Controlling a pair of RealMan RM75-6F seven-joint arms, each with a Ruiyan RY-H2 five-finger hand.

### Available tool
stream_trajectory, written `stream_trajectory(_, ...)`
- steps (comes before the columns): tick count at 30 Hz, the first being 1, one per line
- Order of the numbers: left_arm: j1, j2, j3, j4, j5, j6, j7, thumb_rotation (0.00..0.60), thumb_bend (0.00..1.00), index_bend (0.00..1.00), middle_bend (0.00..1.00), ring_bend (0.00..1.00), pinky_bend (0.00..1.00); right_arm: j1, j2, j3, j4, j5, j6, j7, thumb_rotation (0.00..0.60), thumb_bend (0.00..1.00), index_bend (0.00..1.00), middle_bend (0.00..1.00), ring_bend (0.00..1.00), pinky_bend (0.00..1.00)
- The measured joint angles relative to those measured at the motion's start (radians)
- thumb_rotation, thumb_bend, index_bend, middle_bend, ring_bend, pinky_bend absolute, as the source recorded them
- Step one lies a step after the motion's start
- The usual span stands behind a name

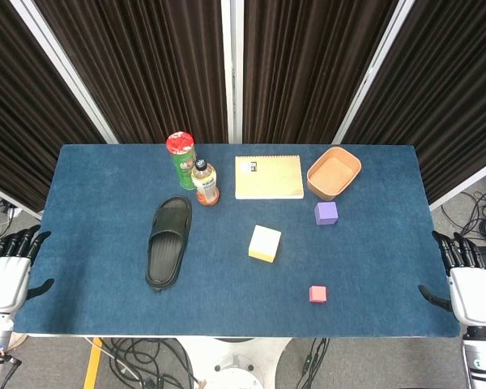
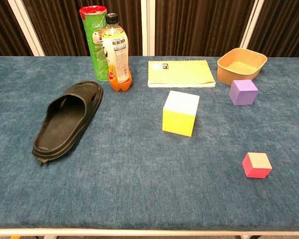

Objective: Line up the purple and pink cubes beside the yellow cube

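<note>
The yellow cube (image 1: pixel 264 243) (image 2: pixel 180 113) sits near the middle of the blue table. A purple cube (image 1: pixel 326 213) (image 2: pixel 242 92) lies behind it to the right, in front of the bowl. The small pink cube (image 1: pixel 317 293) (image 2: pixel 256 165) rests closer to the front edge, right of the yellow one. My left hand (image 1: pixel 8 271) hangs off the table's left front corner, fingers spread and empty. My right hand (image 1: pixel 466 279) hangs off the right front corner, also spread and empty. The chest view shows neither hand.
A black slipper (image 1: pixel 168 241) (image 2: pixel 66 119) lies left of centre. Behind it stand a green can (image 1: pixel 181 158) (image 2: pixel 94 42) and an orange drink bottle (image 1: pixel 204 182) (image 2: pixel 116 54). A yellow notebook (image 1: pixel 268 176) (image 2: pixel 180 73) and a tan bowl (image 1: pixel 334 173) (image 2: pixel 241 64) sit at the back.
</note>
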State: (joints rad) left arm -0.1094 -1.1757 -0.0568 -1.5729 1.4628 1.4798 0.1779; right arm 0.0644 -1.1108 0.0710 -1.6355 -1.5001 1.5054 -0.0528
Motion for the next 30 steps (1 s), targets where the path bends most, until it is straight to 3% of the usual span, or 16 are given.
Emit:
stream_trajectory(18, -0.006, -0.004, -0.001, 0.005, 0.009, 0.0, -0.008, 0.6, 0.0, 0.22, 0.22, 0.15, 0.17, -0.001, 0.001, -0.005, 0.004, -0.014, 0.001, 0.002, 0.6, 0.03, 0.01, 0.13, 0.01, 0.09)
stream_trajectory(24, -0.004, -0.005, 0.001, 0.005, 0.008, 0.001, -0.011, 0.6, 0.0, 0.22, 0.22, 0.15, 0.17, 0.06, 0.011, 0.016, 0.001, -0.015, -0.074, -0.018, 0.6, 0.04, 0.06, 0.13, 0.01, 0.09)
stream_trajectory(30, 0.008, -0.002, 0.007, 0.001, 0.007, 0.011, -0.013, 0.6, 0.0, 0.22, 0.22, 0.15, 0.17, 0.182, -0.002, 0.061, 0.012, 0.029, -0.24, -0.093, 0.6, 0.04, 0.13, 0.1, 0.0, 0.08)
